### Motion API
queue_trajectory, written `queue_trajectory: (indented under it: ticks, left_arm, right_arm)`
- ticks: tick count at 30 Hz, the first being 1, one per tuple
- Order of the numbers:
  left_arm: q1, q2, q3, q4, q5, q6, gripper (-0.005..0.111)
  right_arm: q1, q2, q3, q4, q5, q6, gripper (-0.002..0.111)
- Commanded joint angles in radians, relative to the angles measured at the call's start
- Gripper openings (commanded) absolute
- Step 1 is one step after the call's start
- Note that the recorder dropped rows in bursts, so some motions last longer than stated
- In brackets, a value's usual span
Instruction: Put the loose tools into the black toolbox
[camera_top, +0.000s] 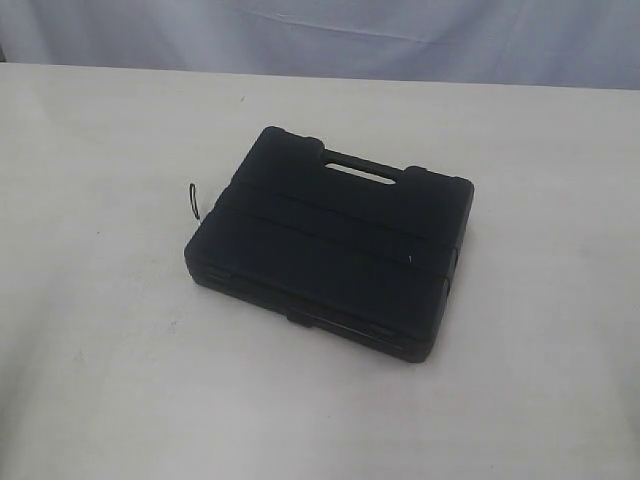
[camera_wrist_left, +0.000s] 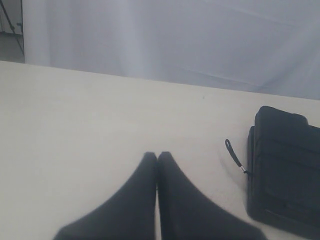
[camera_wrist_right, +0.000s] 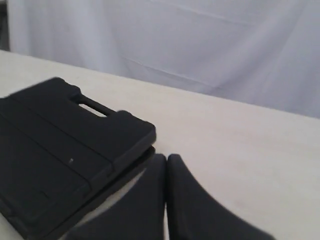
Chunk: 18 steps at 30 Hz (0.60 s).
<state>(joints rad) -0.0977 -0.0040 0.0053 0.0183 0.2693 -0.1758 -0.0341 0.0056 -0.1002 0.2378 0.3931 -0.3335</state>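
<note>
The black toolbox (camera_top: 330, 255) lies flat on the white table with its lid down, its carry handle (camera_top: 358, 168) at the far edge. A thin black strap (camera_top: 193, 200) pokes out from its left side and lies on the table; the same strap (camera_wrist_left: 235, 156) appears in the left wrist view beside the toolbox (camera_wrist_left: 284, 170). The loose tools are hidden. My left gripper (camera_wrist_left: 157, 156) is shut and empty, hovering over bare table left of the box. My right gripper (camera_wrist_right: 166, 159) is shut and empty, held high and well away from the toolbox (camera_wrist_right: 65, 145). Neither gripper appears in the exterior view.
The white table (camera_top: 100, 350) spreads wide around the box on all sides. A pale curtain (camera_top: 330, 35) hangs behind the table's far edge.
</note>
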Motion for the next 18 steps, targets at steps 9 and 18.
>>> queue_trajectory:
  ticks: [9, 18]
  left_arm:
    - [-0.006, 0.004, -0.005, 0.004, 0.001, -0.001, 0.0]
    - [-0.006, 0.004, -0.005, 0.004, 0.001, -0.001, 0.0]
  right_arm:
    - [-0.007, -0.006, 0.1, -0.248, -0.096, 0.281, 0.0]
    - [-0.011, -0.006, 0.1, -0.238, -0.047, 0.266, 0.0]
